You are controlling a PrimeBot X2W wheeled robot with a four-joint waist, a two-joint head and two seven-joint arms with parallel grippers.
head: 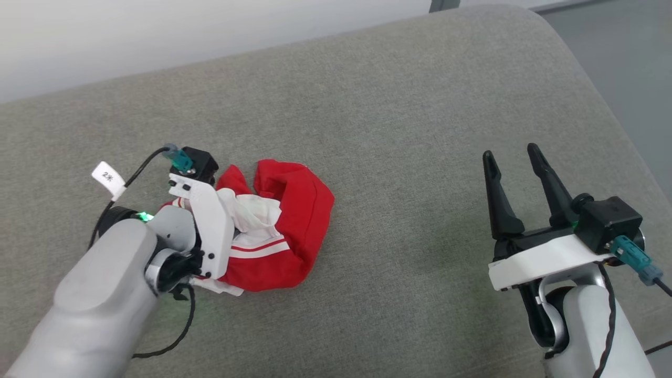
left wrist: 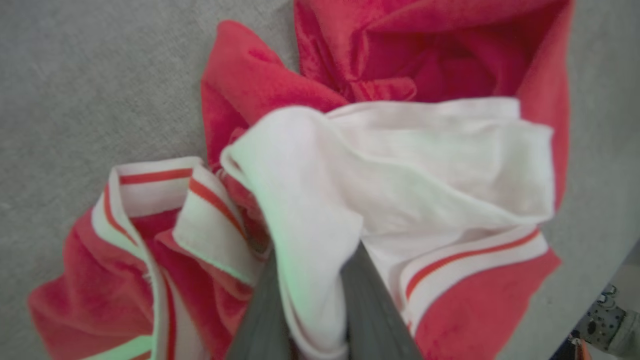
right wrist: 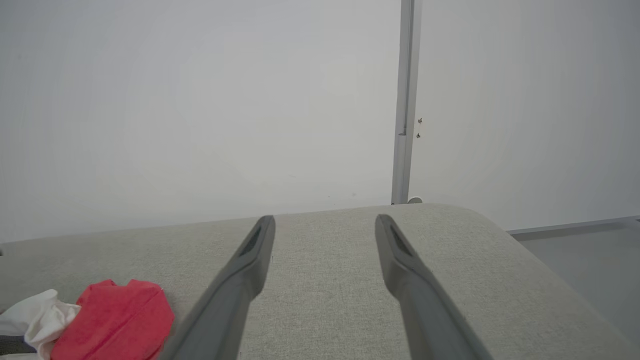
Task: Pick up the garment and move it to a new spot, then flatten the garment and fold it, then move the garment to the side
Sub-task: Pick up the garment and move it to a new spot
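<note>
Toward the near left part of the grey upholstered cushion [head: 399, 105], the left hand [left wrist: 315, 250] points down into a crumpled red soft-fabric jersey [head: 294, 220] with white panels and red-and-white striped trim. Its two dark fingers [left wrist: 372, 310] are clamped on a white fold that bulges up between them. Around that fold the jersey lies in a loose heap on the cushion, red cloth on the far and right sides, striped trim nearer the wrist. A black cable with a small white tag [head: 107, 177] loops off that arm. Well apart, near the cushion's right edge, the right hand [head: 510, 152] hovers with its fingers spread wide and nothing between them, pointing toward the far edge and the pale wall [right wrist: 200, 100] beyond.
</note>
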